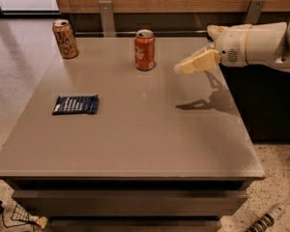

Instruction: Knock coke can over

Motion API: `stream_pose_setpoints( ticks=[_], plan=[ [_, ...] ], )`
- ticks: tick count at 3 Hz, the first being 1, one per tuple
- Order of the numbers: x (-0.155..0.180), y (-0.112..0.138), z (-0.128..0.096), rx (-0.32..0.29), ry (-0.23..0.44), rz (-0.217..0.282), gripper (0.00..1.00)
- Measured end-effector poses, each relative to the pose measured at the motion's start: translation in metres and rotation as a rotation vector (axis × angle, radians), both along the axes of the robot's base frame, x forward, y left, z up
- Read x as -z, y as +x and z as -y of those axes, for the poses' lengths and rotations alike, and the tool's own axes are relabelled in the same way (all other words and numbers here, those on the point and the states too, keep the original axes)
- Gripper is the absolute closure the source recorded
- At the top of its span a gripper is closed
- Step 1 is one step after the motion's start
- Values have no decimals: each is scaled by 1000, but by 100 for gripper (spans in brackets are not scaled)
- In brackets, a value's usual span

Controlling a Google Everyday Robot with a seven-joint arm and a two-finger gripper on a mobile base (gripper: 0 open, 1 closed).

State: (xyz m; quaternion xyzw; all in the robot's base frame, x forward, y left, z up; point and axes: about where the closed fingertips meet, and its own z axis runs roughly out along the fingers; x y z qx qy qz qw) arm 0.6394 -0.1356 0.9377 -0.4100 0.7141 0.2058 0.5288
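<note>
The coke can, red with white script and a silver top, stands upright near the back middle of the grey table. My gripper comes in from the right on a white arm. It hovers above the table, a short way to the right of the can and apart from it. Its cream fingers point left toward the can.
A tan-orange can stands upright at the table's back left corner. A dark blue snack packet lies flat on the left side. A wooden wall panel with metal brackets runs behind the table. A cable lies on the floor at bottom right.
</note>
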Motion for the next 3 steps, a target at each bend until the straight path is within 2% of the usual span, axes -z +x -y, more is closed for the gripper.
stream_pose_setpoints(
  ticks=[1,3],
  plan=[
    [9,22,-7,14,42,25,0],
    [17,81,-26,26,120,104,0]
  ],
)
